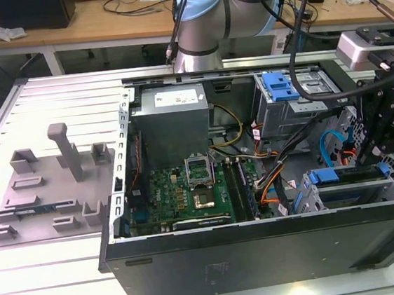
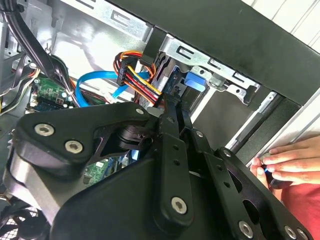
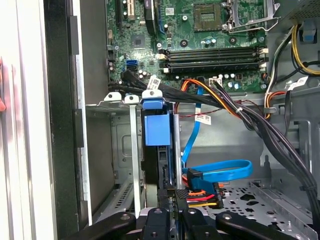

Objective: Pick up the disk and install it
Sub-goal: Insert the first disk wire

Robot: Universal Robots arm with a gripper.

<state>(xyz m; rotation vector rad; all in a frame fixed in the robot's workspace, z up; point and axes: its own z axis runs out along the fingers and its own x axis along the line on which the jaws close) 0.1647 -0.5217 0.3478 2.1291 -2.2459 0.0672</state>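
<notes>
- In the first wrist view the gripper (image 3: 172, 200) sits nearest the camera, its black fingers (image 3: 181, 197) drawn close together on the thin rear edge of the disk (image 3: 159, 165); the jaws are closed on it
- The disk stands on edge with its blue plastic rail (image 3: 157, 129) facing up, lowered into the grey metal drive cage (image 3: 111, 150); it lies just beside the cage's upright divider (image 3: 134, 150), and a blue tab (image 3: 152, 103) caps its far end
- Beside the disk, a flat blue data cable (image 3: 222, 170) loops across the perforated case floor (image 3: 265, 200), and a bundle of red, orange and yellow power wires (image 3: 200, 192) ends in a black plug near the fingers
- Farther on, black cable bundles (image 3: 240, 112) cross over the cage's end; beyond them lies the green motherboard (image 3: 200, 30) with its memory slots (image 3: 215, 57) and processor socket (image 3: 210, 14)
- In the second wrist view the black gripper linkage (image 2: 170, 165) fills the foreground; past it are the same power wires (image 2: 140, 80), a blue latch (image 2: 194, 81) on the cage, and a person's hands holding a small dark object beyond the case
- In the exterior view the open computer case (image 1: 264, 246) lies on a slatted table (image 1: 55, 275); the gripper (image 1: 392, 127) hangs over the cage at the exterior view's right, a grey power supply (image 1: 172, 115) sits at the case's far side, and a grey fixture plate (image 1: 46, 188) lies well apart at the exterior view's left
</notes>
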